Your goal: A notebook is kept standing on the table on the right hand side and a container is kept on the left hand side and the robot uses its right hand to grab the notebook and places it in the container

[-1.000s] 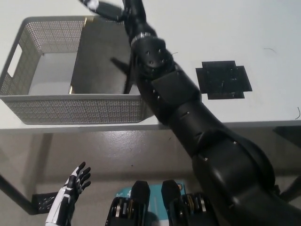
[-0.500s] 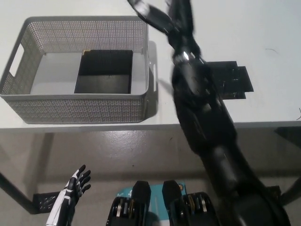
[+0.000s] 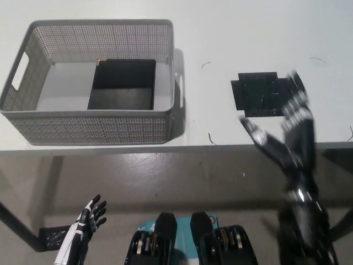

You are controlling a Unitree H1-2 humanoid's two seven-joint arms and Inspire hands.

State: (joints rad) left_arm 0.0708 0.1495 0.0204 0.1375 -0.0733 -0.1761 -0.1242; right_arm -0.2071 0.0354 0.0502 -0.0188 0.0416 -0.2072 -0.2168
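Lying in the container (image 3: 66, 131), the notebook (image 3: 122, 84) sits well apart from the right hand (image 3: 289, 132).

black notebook (image 3: 122, 84), grey perforated container (image 3: 88, 128), white table (image 3: 231, 27)

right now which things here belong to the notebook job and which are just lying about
Job: black notebook lying flat in the grey perforated plastic basket; black right robot hand, open.

Lying about: black square patch on the white table; white left robot hand, resting low.

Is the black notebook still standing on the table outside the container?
No, the notebook lies flat inside the container, while the right hand is open near the table's front edge.
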